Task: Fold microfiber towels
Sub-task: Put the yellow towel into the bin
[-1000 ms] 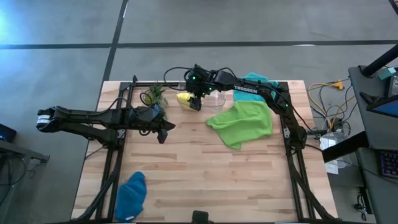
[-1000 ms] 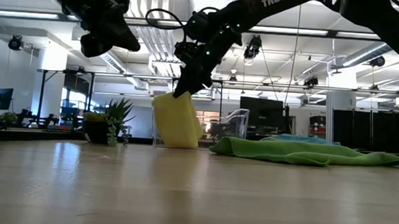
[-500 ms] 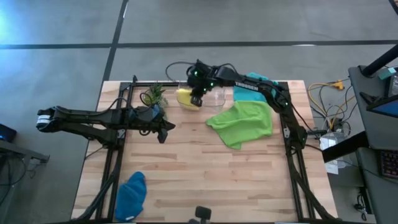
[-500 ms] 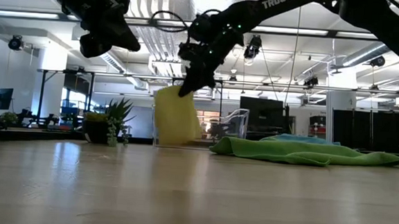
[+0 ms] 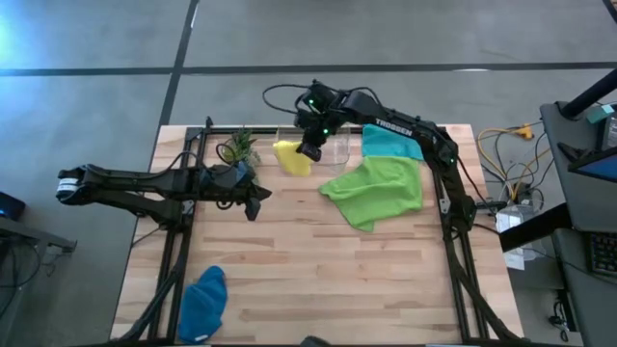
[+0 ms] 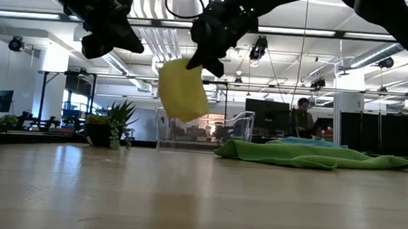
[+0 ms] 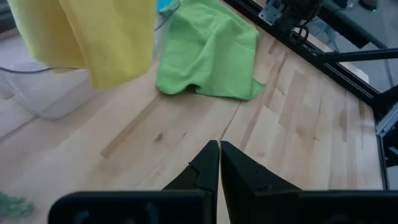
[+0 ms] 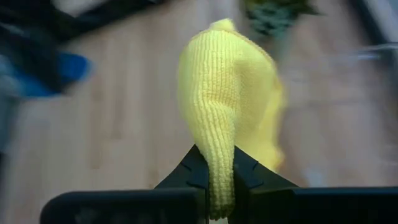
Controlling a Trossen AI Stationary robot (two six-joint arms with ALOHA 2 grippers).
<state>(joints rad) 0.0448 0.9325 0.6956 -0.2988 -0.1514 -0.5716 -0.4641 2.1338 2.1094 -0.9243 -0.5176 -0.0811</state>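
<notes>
Right gripper [image 5: 309, 151] jaws clamp the yellow towel [image 6: 182, 91] (hanging clear); left gripper [image 5: 253, 207] jaws together

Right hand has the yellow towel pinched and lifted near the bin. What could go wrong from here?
1. The right hand pinches only a narrow bunch of the yellow towel, so it may slip free.
2. The towel hangs close to the clear bin and the potted plant; a swing could snag either.
3. Set down bunched, it may land crumpled or overlap the green towel.
</notes>
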